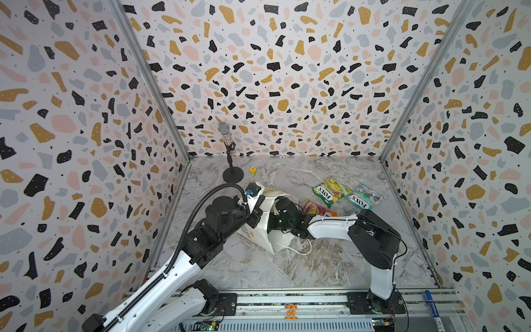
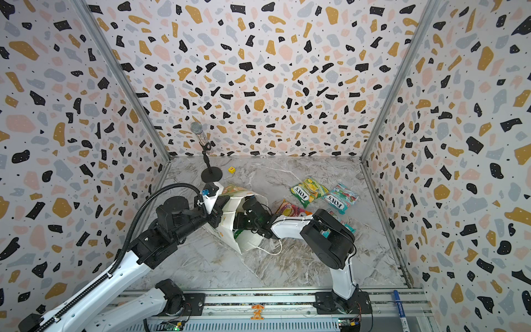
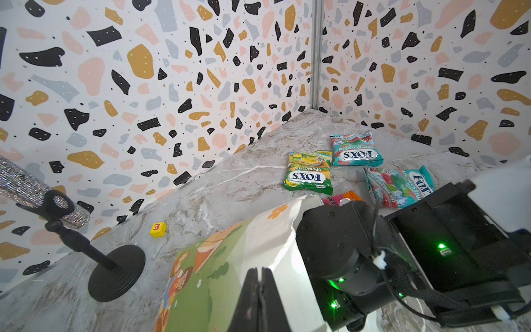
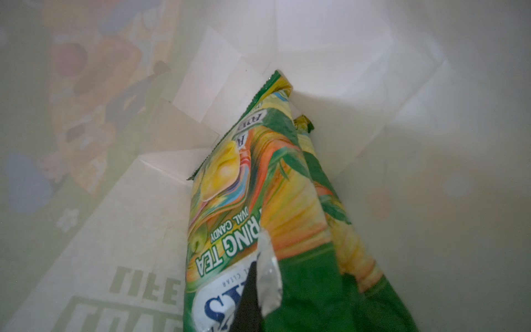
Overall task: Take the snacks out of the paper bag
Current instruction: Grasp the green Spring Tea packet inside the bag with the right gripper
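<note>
Our right gripper [image 4: 254, 287] is deep inside the lying paper bag [image 1: 270, 205], clenched on only the edge of a green-yellow Spring Tea pouch [image 4: 258, 201]. The glossy foil may slip out when we pull. Our left gripper [image 3: 260, 293] pinches the bag wall; if this pinch fails, the bag would drag along with the pouch.

Left hand [image 3: 260, 290] clamped; right hand [image 4: 254, 286] clamped (arms angled toward each other).
</note>
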Action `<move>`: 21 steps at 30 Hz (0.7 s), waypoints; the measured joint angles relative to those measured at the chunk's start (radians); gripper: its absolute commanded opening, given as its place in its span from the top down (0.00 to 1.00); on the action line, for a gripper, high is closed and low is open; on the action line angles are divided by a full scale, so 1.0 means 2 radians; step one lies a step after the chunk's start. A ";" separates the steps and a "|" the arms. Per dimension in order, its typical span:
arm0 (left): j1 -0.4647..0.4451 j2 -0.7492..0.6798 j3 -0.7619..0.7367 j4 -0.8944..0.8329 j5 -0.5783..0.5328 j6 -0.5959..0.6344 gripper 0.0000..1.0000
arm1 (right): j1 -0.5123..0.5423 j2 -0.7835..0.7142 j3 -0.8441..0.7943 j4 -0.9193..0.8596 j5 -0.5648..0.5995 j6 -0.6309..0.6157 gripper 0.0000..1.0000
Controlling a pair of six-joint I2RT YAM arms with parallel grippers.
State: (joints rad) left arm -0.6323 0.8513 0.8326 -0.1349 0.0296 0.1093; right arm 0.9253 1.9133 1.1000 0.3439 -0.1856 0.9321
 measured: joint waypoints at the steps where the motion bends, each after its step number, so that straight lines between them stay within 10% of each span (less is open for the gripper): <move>1: 0.000 0.001 0.000 0.000 -0.003 0.000 1.00 | 0.000 -0.004 -0.002 0.000 0.001 -0.003 1.00; 21: 0.000 0.005 0.000 0.000 -0.037 -0.003 1.00 | 0.013 -0.147 -0.062 -0.065 0.014 -0.116 1.00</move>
State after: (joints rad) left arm -0.6323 0.8604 0.8326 -0.1352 -0.0437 0.1036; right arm 0.9504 1.6188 0.9764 0.2131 -0.1581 0.6994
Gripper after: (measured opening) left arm 0.047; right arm 0.055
